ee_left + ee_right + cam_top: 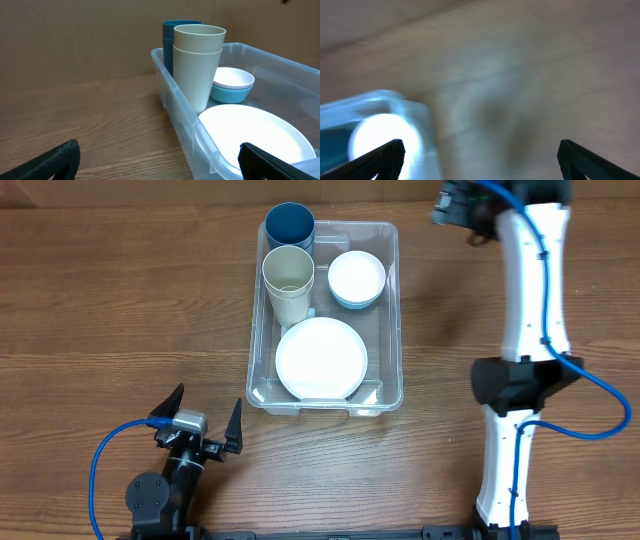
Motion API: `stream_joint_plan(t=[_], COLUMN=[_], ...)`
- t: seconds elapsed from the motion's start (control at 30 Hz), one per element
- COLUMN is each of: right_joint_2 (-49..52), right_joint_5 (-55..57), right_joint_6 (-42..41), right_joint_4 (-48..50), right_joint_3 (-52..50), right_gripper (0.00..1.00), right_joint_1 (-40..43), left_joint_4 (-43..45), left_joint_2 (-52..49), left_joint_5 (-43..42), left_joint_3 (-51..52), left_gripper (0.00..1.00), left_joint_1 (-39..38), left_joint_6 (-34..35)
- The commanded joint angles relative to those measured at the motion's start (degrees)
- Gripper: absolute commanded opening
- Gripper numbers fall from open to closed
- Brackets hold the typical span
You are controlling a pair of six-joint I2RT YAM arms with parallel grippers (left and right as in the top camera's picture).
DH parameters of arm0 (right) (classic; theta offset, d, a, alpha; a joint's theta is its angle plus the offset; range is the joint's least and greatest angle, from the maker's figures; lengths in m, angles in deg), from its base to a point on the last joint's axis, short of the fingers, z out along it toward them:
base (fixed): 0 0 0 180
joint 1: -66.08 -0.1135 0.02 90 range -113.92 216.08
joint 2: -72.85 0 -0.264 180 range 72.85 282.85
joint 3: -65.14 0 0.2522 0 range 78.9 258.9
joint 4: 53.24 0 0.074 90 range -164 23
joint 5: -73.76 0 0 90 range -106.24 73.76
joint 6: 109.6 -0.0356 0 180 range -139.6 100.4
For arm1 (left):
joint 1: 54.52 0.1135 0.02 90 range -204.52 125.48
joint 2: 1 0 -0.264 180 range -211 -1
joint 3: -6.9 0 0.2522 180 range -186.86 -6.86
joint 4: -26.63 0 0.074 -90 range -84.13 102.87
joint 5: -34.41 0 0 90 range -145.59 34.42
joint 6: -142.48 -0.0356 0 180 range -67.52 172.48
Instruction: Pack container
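Note:
The clear container (390,300) stands at the middle of the table. It holds two stacked blue cups (290,224), two stacked cream cups (289,277), a white bowl (357,277) stacked on a blue bowl, and a white plate (321,358). My left gripper (207,408) is open and empty, raised above the table just left of the container's front left corner. In the left wrist view its fingers (160,162) frame the container's wall (175,92), the cream cups (198,60) and the plate (255,130). My right gripper (452,205) is open and empty, raised off the container's far right corner (380,100). Its view (480,160) is blurred.
The wooden table (120,310) lies around the container. My right arm (525,380) stands along the right side. A blue cable (100,470) loops by the left arm's base.

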Motion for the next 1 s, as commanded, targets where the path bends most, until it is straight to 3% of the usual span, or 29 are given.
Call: stream_joint_plan(t=[0.0, 0.2, 0.37, 0.4, 0.47, 0.53, 0.77, 0.97], right_joint_2=[-11.26, -47.28, -76.87, -81.15, -93.44, -102.31, -126.25, -132.67], right_joint_5=[2.67, 0.22, 0.17, 0.17, 0.2, 0.17, -5.42, -8.55], right_joint_6=[-1.4, -3.23, -3.58, -3.69, -3.76, -3.78, -5.46, -5.44], right_joint_4=[11.3, 54.99, 61.79, 65.2, 81.09, 88.78, 90.86, 91.03], right_joint_3=[-8.98, -56.33, -88.7, -94.09, -110.81, -122.25, -148.65, -160.65], right_gripper=[1.0, 1.0, 1.0, 1.0, 1.0, 1.0, 1.0, 1.0], right_joint_1=[-2.67, -3.32, -2.49, -2.01, -0.52, -0.09, -0.04, -0.04], left_joint_4=[0.04, 0.04, 0.04, 0.04, 0.04, 0.02, 0.04, 0.04], left_joint_2=[0.74, 0.74, 0.74, 0.74, 0.74, 0.74, 0.74, 0.74], left_joint_5=[0.39, 0.39, 0.39, 0.39, 0.39, 0.39, 0.39, 0.39], left_joint_3=[0.22, 0.22, 0.22, 0.22, 0.22, 0.22, 0.22, 0.22], left_gripper=[1.0, 1.0, 1.0, 1.0, 1.0, 1.0, 1.0, 1.0], left_joint_1=[0.42, 0.42, 0.42, 0.42, 0.42, 0.42, 0.42, 0.42], left_joint_6=[0.79, 0.76, 0.79, 0.79, 0.76, 0.79, 0.79, 0.79])
